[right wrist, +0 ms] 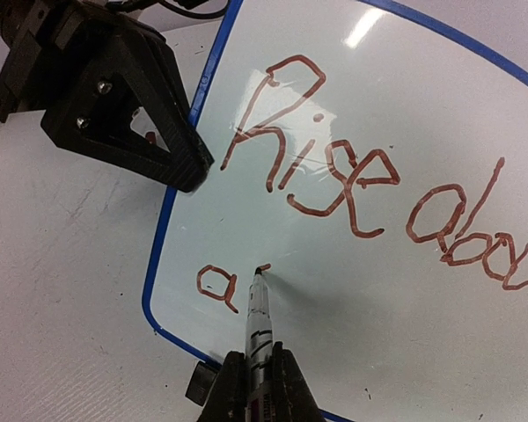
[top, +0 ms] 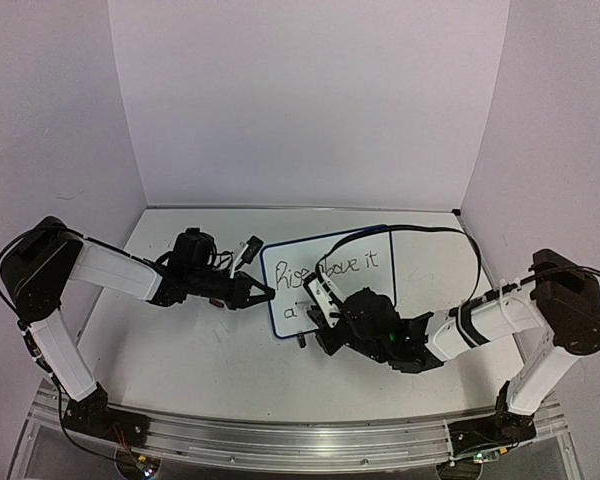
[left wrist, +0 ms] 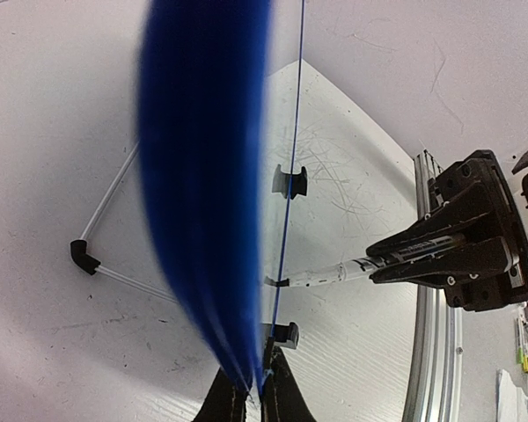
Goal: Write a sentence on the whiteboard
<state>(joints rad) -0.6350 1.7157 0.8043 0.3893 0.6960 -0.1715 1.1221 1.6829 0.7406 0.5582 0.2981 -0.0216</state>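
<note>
The whiteboard point(top: 380, 300) stands tilted mid-table, its blue rim point(left wrist: 202, 176) blurred and edge-on in the left wrist view. My left gripper point(top: 263, 292) is shut on the board's left rim, both fingers pinching it point(left wrist: 255, 391). The sentence point(right wrist: 334, 167) reads "Rise above it" on the upper row point(top: 330, 268); a lone "a" point(right wrist: 218, 286) and a short fresh stroke begin the lower row. My right gripper point(right wrist: 260, 387) is shut on a white marker point(right wrist: 259, 321), whose tip touches the board just right of that "a". The same marker point(left wrist: 326, 276) shows from the board's other side.
A wire stand point(left wrist: 106, 229) props the board from behind, and two black clip feet point(left wrist: 289, 181) point(left wrist: 284, 332) sit on its lower rim. An aluminium rail point(top: 280, 440) runs along the near table edge. White walls point(top: 300, 100) enclose the back and sides.
</note>
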